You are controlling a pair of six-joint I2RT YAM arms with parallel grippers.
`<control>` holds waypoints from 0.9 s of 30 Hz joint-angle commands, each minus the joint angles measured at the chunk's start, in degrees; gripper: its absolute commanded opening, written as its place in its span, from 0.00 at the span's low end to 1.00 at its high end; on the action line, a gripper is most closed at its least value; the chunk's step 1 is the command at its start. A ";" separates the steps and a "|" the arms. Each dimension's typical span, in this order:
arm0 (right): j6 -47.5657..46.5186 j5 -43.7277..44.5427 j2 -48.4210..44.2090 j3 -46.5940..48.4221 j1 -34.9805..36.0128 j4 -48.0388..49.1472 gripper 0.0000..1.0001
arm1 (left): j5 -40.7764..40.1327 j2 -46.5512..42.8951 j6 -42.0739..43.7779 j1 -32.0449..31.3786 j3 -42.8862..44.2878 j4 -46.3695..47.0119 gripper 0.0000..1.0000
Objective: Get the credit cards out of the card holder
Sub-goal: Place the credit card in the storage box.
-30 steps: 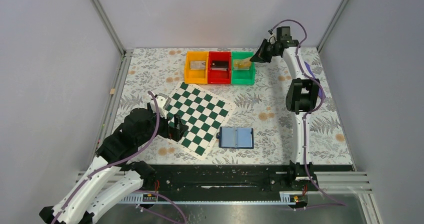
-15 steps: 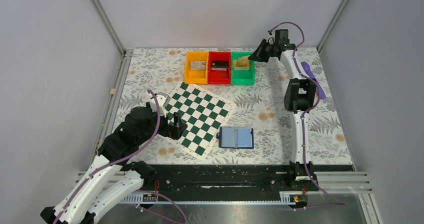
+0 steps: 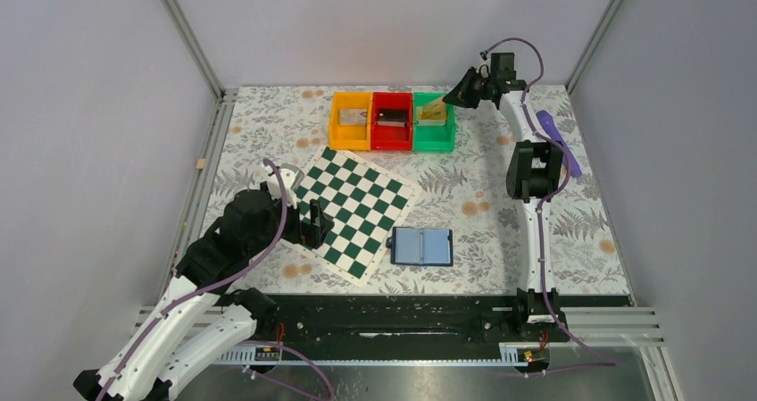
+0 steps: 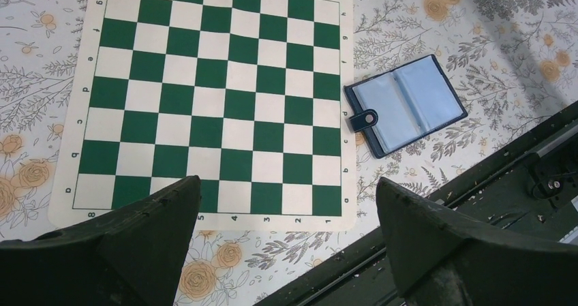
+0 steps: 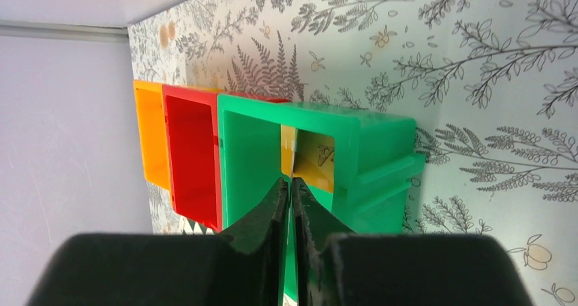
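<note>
**A:** Over to the right gripper point(image 3: 452, 100) point(image 5: 291, 182). Its fingers are squeezed almost together, and there's a tan-gold credit card point(image 3: 435, 110) point(image 5: 315, 161) pinched at the very tips!

**B:** Yes, the card pokes out beyond the fingertips and slants down over the green bin point(image 3: 435, 139) point(image 5: 252, 149), which sits directly ahead of the gripper. Past that, farther from the fingers, come the red bin point(image 3: 391, 145) and then the orange bin point(image 3: 350, 144).

**A:** Is the card touching the bin?

**B:** I can't tell from either view.

**A:** And the left gripper point(image 3: 313, 227) point(image 4: 287, 182)?

**B:** Its jaws are spread wide with nothing between them, and it hangs over the chessboard point(image 3: 357, 206) point(image 4: 211, 95), whose near edge runs right below the fingertips.

**A:** Where's the card holder point(image 3: 422, 246) point(image 4: 405, 105)?

**B:** It's ahead and to the right of those open fingers, well apart from them. The blue card holder lies flat and opened out on the floral table point(image 3: 486, 178), just beside the board's edge, with its strap tab pointing at the squares.
</note>
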 commanded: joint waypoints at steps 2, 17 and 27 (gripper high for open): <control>1.63 2.35 0.70 3.64 0.06 5.57 0.14 | -1.20 0.91 0.31 0.47 -0.08 1.48 0.99; 1.11 5.65 -0.45 3.88 -0.03 6.77 0.26 | -0.93 1.67 0.33 0.78 -0.10 1.44 0.99; -2.38 9.34 -13.35 -5.52 -0.13 1.47 0.28 | -3.43 2.72 -1.50 0.82 0.20 0.73 0.99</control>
